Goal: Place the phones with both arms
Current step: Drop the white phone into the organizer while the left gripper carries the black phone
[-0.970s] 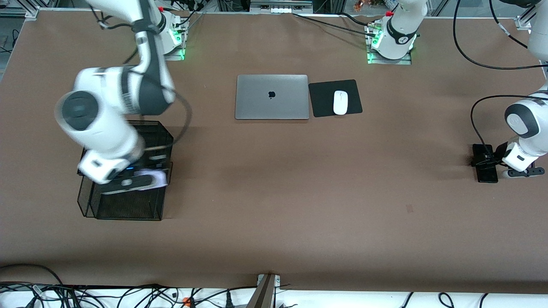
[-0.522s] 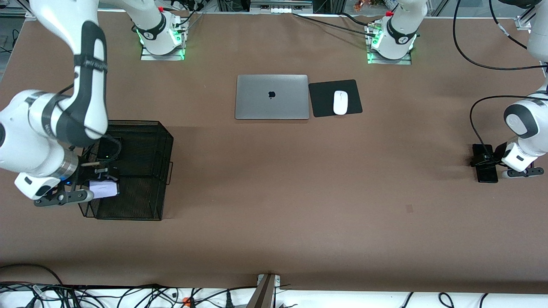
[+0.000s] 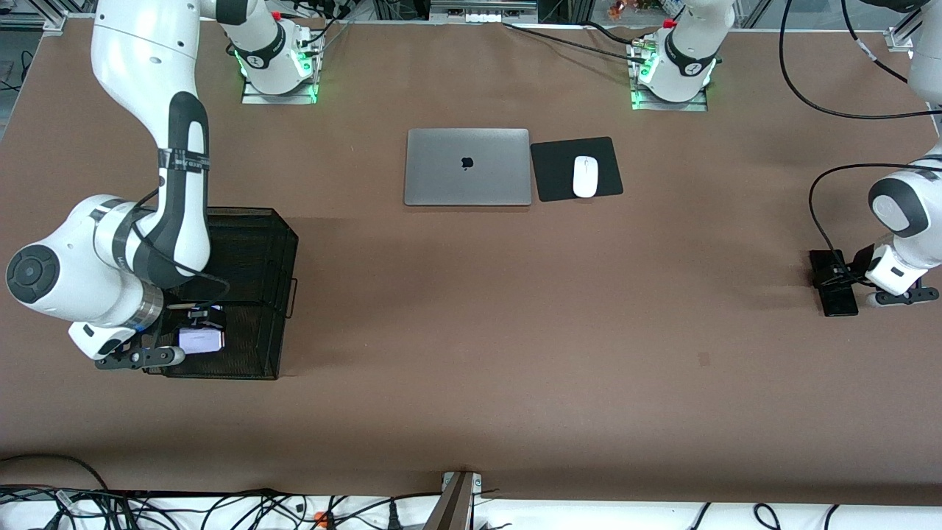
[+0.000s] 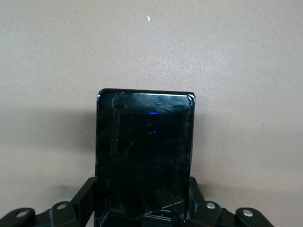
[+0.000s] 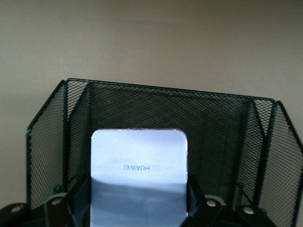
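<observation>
Phones: three belonged to the task; two showed at this moment, the pale lavender-white phone (image 3: 202,339) and the long black phone (image 3: 834,283); the small squarish black one, seen in the basket half a second before, was now hidden under the right arm.
Pale lavender-white phone: it was clamped flat between the jaws of the right gripper (image 3: 193,333), over the part of the black mesh basket (image 3: 250,294) nearer the front camera. In the right wrist view the phone (image 5: 138,182) showed a brand name on its pale back, with the basket's wire walls (image 5: 218,123) around it.
Change at the basket: a second earlier the right arm was blurred and the phone sat over the basket's middle; half a second earlier the phone was nearer the basket's outer edge; now it lay a little farther in.
Long black phone: it was on the brown table (image 3: 471,331) at the left arm's end, well apart from the laptop (image 3: 467,167) and the white mouse (image 3: 585,177) on its black pad (image 3: 576,168).
Left gripper (image 3: 846,278): its jaws, apart a second earlier, had now closed on the long black phone; the left wrist view showed the phone (image 4: 145,151) between the fingers (image 4: 85,201), against the table.
Laptop, mouse, pad: unmoved across all three moments.
</observation>
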Controlling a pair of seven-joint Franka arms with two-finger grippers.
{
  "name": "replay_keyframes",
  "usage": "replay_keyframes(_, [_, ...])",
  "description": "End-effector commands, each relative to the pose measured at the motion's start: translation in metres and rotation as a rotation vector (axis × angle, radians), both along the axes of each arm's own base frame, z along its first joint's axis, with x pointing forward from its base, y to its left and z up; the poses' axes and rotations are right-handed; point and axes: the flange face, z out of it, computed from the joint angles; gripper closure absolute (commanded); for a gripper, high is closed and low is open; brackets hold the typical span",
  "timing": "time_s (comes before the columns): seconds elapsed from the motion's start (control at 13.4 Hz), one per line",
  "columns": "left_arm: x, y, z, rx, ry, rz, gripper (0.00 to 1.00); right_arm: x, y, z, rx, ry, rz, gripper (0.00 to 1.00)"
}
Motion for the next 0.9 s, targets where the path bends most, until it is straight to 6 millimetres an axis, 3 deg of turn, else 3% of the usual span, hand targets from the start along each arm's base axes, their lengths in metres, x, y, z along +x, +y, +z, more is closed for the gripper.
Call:
replay_keyframes(0.0, [0.019, -0.018, 0.016, -0.035, 0.020, 0.031, 1.00, 0.002, -0.009, -0.014, 0.035, 0.000, -0.040, 1.00])
replay_keyframes(0.15, [0.041, -0.025, 0.044, -0.056, 0.066, 0.051, 1.00, 0.002, -0.014, -0.027, 0.048, 0.011, -0.061, 1.00])
replay_keyframes(0.3, [0.067, -0.052, 0.068, -0.065, 0.107, 0.074, 1.00, -0.001, -0.016, -0.037, 0.044, 0.032, -0.066, 1.00])
replay_keyframes(0.37, [0.080, -0.077, 0.076, -0.057, 0.126, 0.087, 1.00, -0.004, -0.021, -0.042, 0.045, 0.043, -0.076, 1.00])
replay_keyframes(0.45, [0.091, -0.107, 0.078, -0.052, 0.137, 0.094, 1.00, -0.004, -0.022, -0.043, 0.045, 0.046, -0.071, 0.93])
replay_keyframes(0.6, [0.110, -0.188, 0.073, -0.022, 0.157, 0.091, 1.00, -0.004, -0.022, -0.042, 0.043, 0.040, -0.076, 0.33])
replay_keyframes(0.67, [0.115, -0.229, 0.072, -0.001, 0.174, 0.093, 1.00, -0.003, -0.022, -0.041, 0.041, 0.038, -0.073, 0.12])
replay_keyframes(0.82, [0.117, -0.325, 0.072, 0.036, 0.202, 0.190, 1.00, -0.002, -0.028, -0.034, 0.042, 0.034, -0.067, 0.07])
